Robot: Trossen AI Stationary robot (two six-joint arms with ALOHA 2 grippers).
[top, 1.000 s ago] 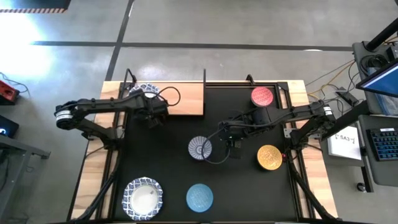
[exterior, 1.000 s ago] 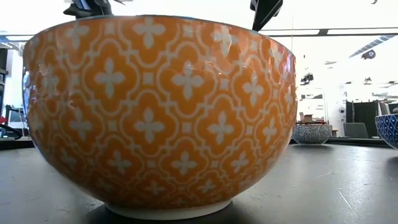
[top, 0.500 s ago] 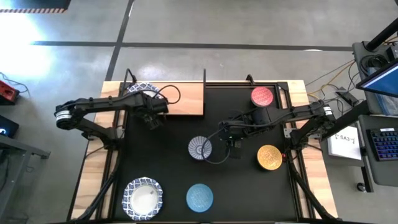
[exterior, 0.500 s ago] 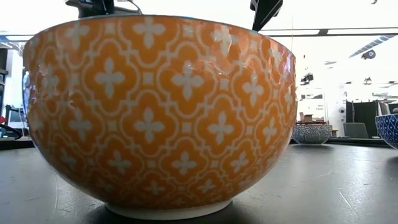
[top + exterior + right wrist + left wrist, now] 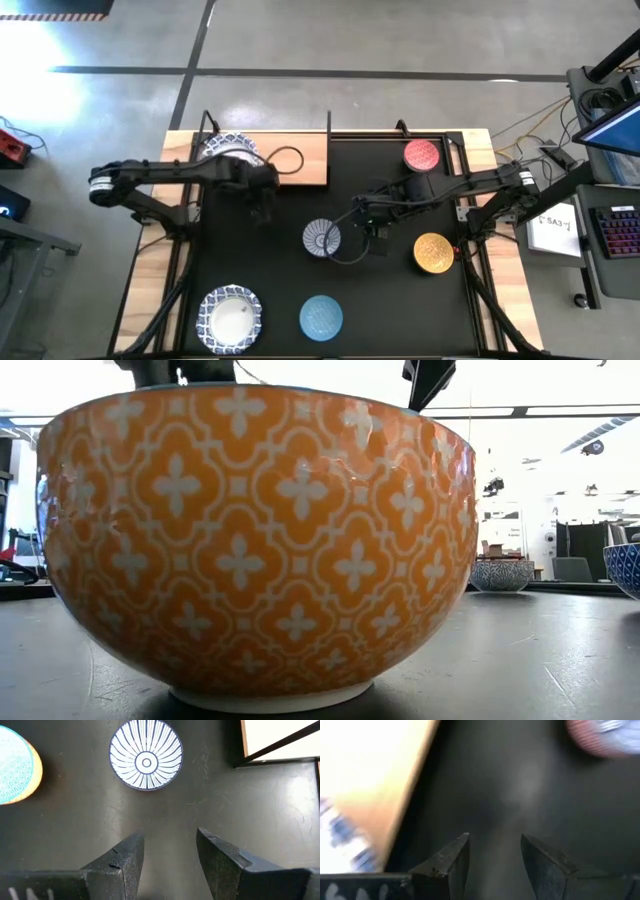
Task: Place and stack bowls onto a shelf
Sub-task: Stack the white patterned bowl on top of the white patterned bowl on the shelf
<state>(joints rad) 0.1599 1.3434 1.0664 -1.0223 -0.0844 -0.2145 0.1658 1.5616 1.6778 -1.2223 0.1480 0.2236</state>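
Left gripper [image 5: 262,208] jaws apart, empty, beside shelf [image 5: 300,158]. White bowl sits there; five bowls remain on mat. Right gripper [image 5: 372,228] apart, idle.

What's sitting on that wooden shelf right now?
A white bowl with a blue rim sits at the left end of the shelf. Whether more bowls are stacked under it cannot be seen from above. The rest of the board is bare.

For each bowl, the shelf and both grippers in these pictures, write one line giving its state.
White bowl: on the shelf.
Second white bowl: on the mat, upright.
Radial bowl: on the mat, ungripped.
Light-blue bowl, yellow bowl, red bowl: on the mat.
Left gripper: open, empty.
Right gripper: open, empty.
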